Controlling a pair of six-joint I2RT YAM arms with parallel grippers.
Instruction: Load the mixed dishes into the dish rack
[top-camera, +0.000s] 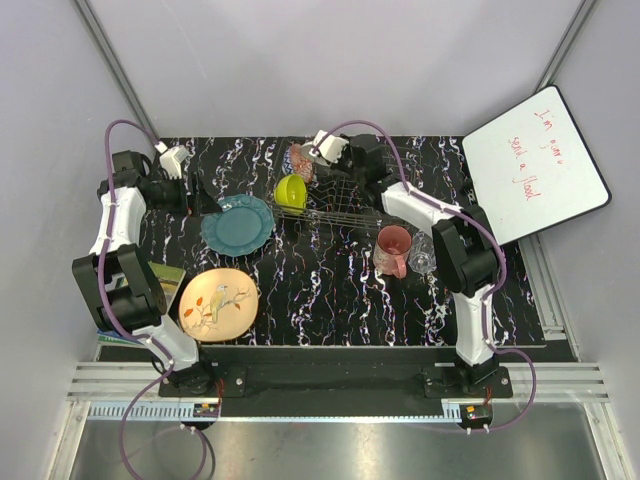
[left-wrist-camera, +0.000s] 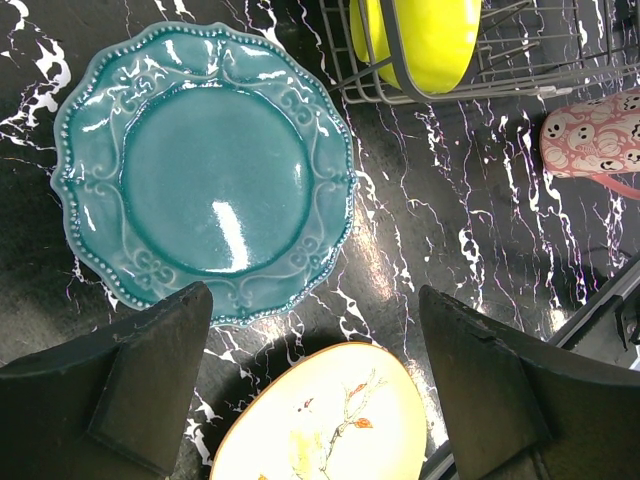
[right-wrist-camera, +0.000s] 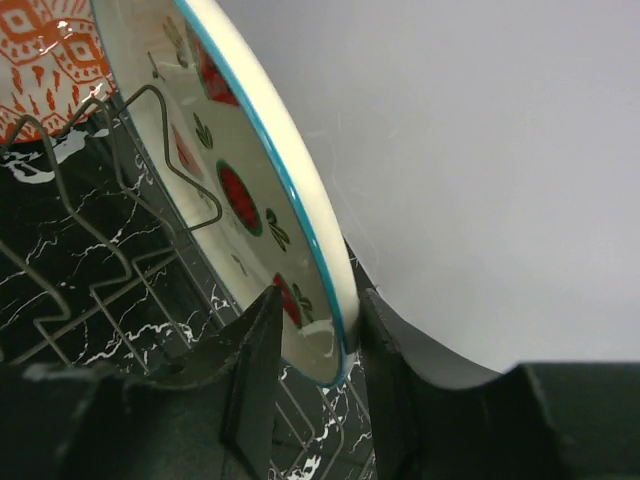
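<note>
A: We start with the glossy black desk veined in white: hard enough to chip whatever we drop. At its far middle sits the rectangular dish rack of thin dark wire.

B: The rack is our worry. The white glazed plate with red slices stands on edge, tilted, among the wire tines, its lower rim between the fingers of the right end effector. They sit close on both sides; we cannot tell whether they pinch it or stand just clear of it. Unbacked, that slick disc could tip onto the red patterned bowl beside it.

A: Our left end effector is spread wide and empty above the scalloped, beaded teal plate and the smooth peach floral plate, both flat on the desk. Flat glaze offers little edge; fingers may skid.

B: The lime-yellow bowl is racked on edge. The pink mug and the clear glass stand by the right arm, whose elbow could knock the glass over.
</note>
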